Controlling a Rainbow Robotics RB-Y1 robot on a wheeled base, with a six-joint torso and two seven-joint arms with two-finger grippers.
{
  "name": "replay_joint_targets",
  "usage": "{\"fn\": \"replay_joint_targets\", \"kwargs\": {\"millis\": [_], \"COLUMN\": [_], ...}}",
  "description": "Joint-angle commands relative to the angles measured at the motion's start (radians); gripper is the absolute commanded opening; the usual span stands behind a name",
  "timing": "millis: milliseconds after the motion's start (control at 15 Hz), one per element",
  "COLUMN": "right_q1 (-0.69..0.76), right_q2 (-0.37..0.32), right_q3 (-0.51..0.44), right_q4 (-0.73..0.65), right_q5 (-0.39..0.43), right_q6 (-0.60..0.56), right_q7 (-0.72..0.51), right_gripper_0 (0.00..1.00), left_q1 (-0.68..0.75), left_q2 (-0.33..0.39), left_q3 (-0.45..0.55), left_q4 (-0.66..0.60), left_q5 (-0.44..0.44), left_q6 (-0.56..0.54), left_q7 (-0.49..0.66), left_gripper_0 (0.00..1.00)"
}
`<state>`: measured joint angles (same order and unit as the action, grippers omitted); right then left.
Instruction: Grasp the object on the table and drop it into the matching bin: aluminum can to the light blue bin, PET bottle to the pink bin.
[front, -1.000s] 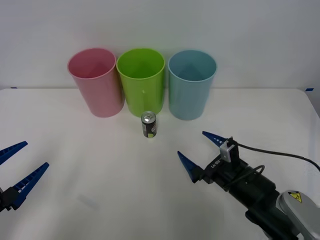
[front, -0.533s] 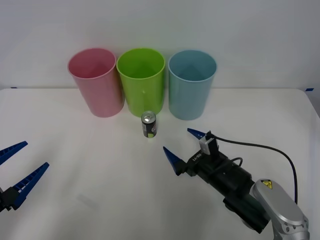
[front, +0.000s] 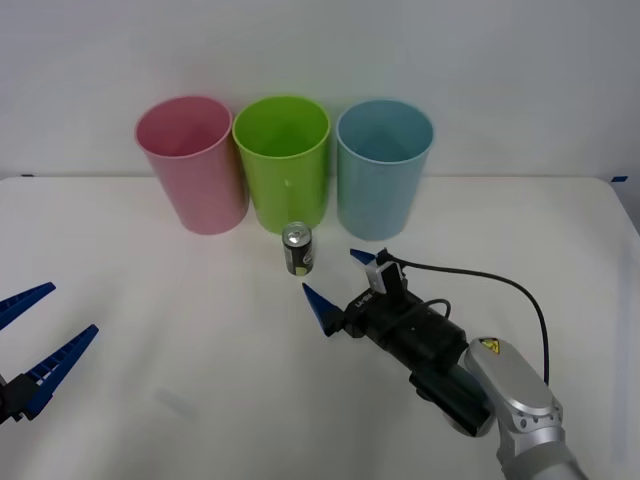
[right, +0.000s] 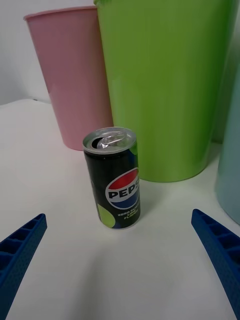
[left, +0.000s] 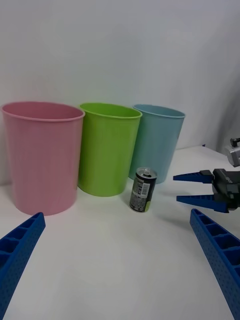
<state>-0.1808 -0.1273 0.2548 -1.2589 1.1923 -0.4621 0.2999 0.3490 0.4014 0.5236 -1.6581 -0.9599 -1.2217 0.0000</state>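
Can: front view, upright on the white table, just in front of the green bin, untouched.
Bins: a row at the far side of the table, pink bin on the left, green in the middle, blue bin on the right, rims nearly touching.
Right gripper: near the can on its right, fingers spread wide, pointing at the can, apart from it, empty.
Left gripper: at the left edge, well apart from the can, fingers spread, empty.
Right wrist view: can stands ahead between the two blue fingers, silver top and pull tab facing up, Pepsi logo and yellow-green spot on its side; pink bin and green bin right behind it.
Left wrist view: can right of the green bin, in front of the blue bin; right gripper beside the can, spread, not touching it.
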Motion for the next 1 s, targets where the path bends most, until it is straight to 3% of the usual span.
{"fn": "replay_joint_targets", "kwargs": {"millis": [67, 1000], "right_q1": [-0.043, -0.243], "right_q2": [0.026, 0.129], "right_q3": [0.000, -0.002], "right_q4": [0.050, 0.260], "right_q5": [0.007, 0.009], "right_q6": [0.019, 0.151], "right_q7": [0.008, 0.038], "right_gripper_0": [1.00, 1.00], "left_q1": [0.000, 0.000], "left_q2": [0.000, 0.000], "left_q3": [0.000, 0.000], "left_q4": [0.000, 0.000], "left_q5": [0.000, 0.000], "left_q6": [0.000, 0.000], "left_q7": [0.000, 0.000], "left_gripper_0": [1.00, 1.00]}}
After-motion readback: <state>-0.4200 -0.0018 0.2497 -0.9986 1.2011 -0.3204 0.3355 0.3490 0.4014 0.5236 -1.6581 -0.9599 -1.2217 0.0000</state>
